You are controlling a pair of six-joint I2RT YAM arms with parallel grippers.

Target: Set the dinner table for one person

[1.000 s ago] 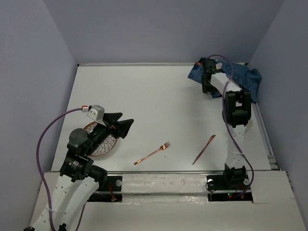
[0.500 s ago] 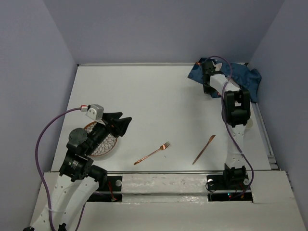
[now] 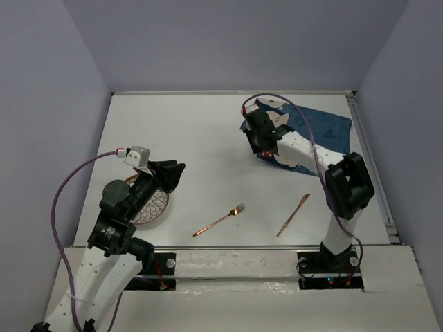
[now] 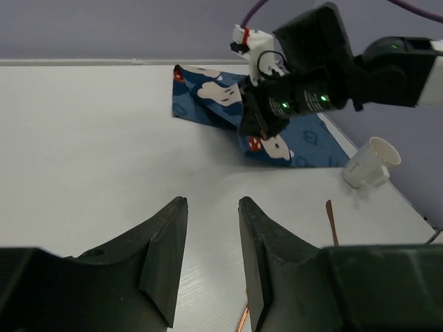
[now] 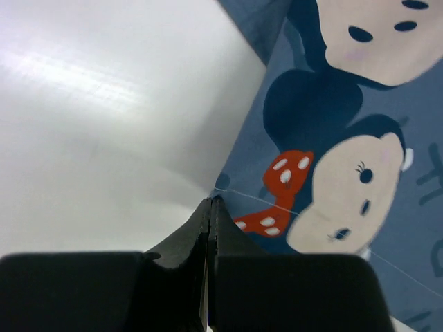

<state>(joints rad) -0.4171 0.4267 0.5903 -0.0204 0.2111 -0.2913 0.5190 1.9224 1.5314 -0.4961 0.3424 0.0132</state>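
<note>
Step in hand looks like placing the mat: right gripper [image 5: 210,204] has its jaws clamped on the left edge of the blue cloth [image 3: 315,128], far right on the white bench [image 3: 194,131] that spans the workspace. Left gripper [image 4: 211,207] hovers over the plate [image 3: 154,207], jaws apart, holding nothing; fork [image 3: 219,220] and knife [image 3: 293,214] lie near the front. Next, probably: pull the cloth to centre front, flat, no bunching, then 1 plate on it.

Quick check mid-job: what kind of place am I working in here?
Seemingly a robot test cell, not a dining room: a white tabletop boxed in by bare lavender walls, with a fork, knife, plate and blue cloth on it.
</note>
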